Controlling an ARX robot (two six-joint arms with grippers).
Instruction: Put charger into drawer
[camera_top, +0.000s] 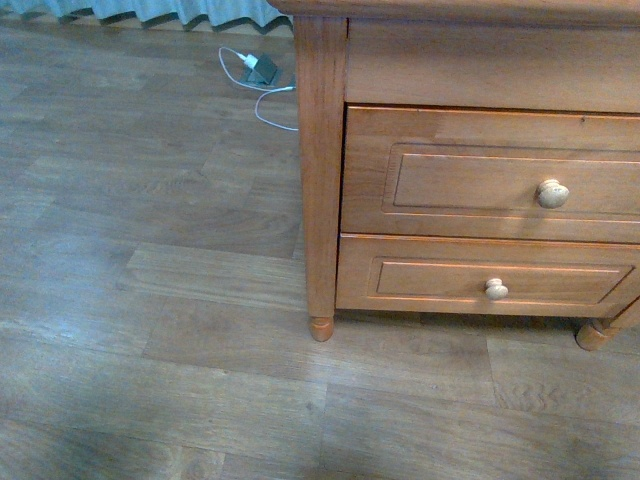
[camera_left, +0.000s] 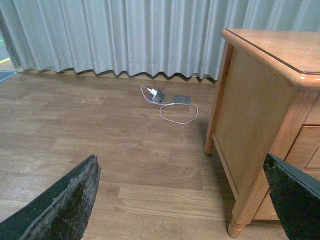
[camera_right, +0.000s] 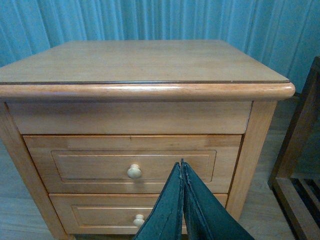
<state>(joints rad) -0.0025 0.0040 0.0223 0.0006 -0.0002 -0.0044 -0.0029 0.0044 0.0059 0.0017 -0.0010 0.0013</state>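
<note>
Charger on the floor, drawer (camera_top: 490, 175) closed; left gripper (camera_left: 182, 200) spread, right gripper (camera_right: 182, 200) pressed together, empty; risk: mistaking the grey block (camera_top: 262, 69) on the floor for it.

Glossy smooth wooden drawer (camera_top: 490, 175)

No readable text, labels or numbers in any view.

The wooden nightstand (camera_right: 145, 90), its drawer (camera_top: 490, 175) fronts and pale knobs carry no lettering, brand or sign; the curtain (camera_left: 125, 35) and the wood-pattern floor (camera_top: 150, 300) are likewise unmarked. The grey-green block with a loose white cable (camera_left: 181, 99) on the floor is too small to show any print.
</note>
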